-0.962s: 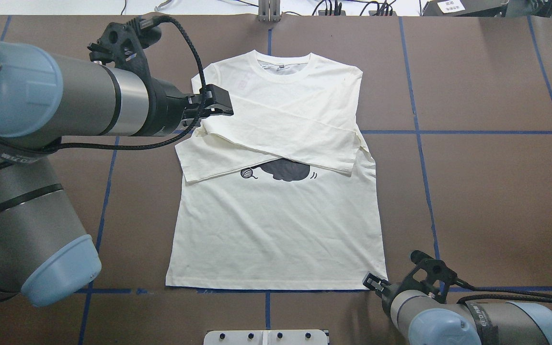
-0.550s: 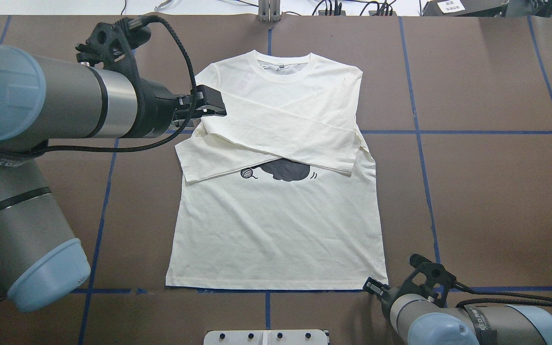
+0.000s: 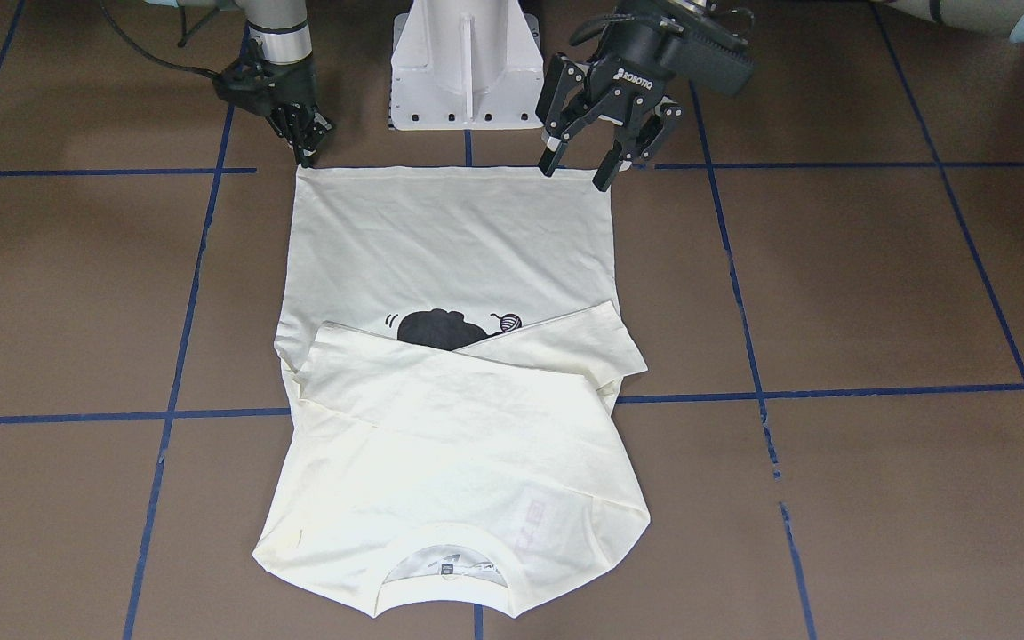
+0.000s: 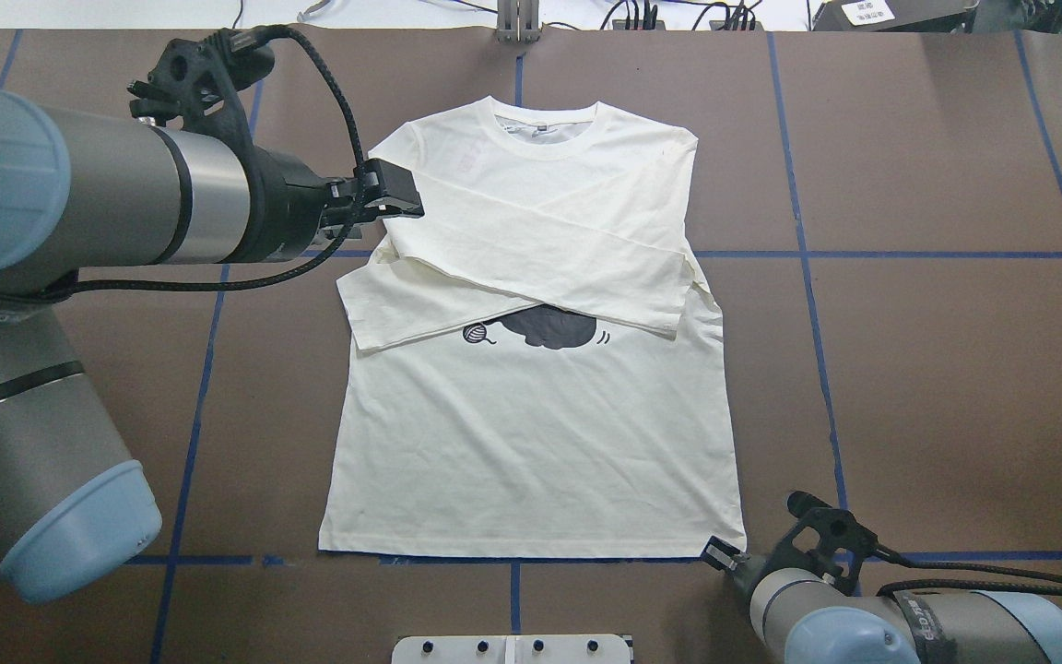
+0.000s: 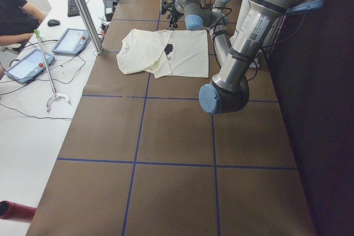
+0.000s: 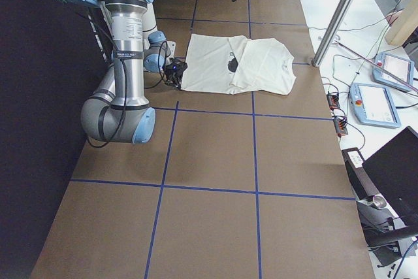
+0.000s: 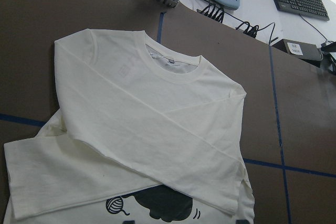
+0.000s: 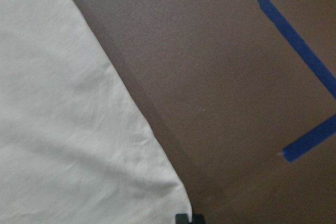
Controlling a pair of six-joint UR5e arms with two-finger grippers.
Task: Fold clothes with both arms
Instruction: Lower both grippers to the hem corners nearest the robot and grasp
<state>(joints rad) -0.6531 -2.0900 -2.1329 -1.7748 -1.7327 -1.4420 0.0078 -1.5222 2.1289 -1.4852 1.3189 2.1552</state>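
Note:
The cream shirt point(image 4: 531, 443) lies flat on the brown table, front up, collar away from me. Both sleeves are folded across the chest and half cover the black cat print point(image 4: 549, 327). In the front-facing view the hem point(image 3: 450, 178) is nearest my base. My left gripper point(image 3: 576, 173) is open with nothing in it. It hangs high over the shirt's left shoulder edge point(image 4: 393, 198). My right gripper point(image 3: 306, 158) points down with its tips shut together at the hem's right corner point(image 8: 157, 192). Whether cloth is pinched between them is not visible.
The white pedestal point(image 3: 463, 62) stands just behind the hem. Blue tape lines point(image 4: 863, 254) grid the table. An aluminium post point(image 5: 83, 9) rises at the far edge. Beyond it are tablets point(image 5: 69, 40), a keyboard and a person's arm point(image 5: 16, 20) on a white desk.
My left gripper has barely moved. The right gripper has shifted slightly toward the near table edge at the hem corner. The shirt has not moved.

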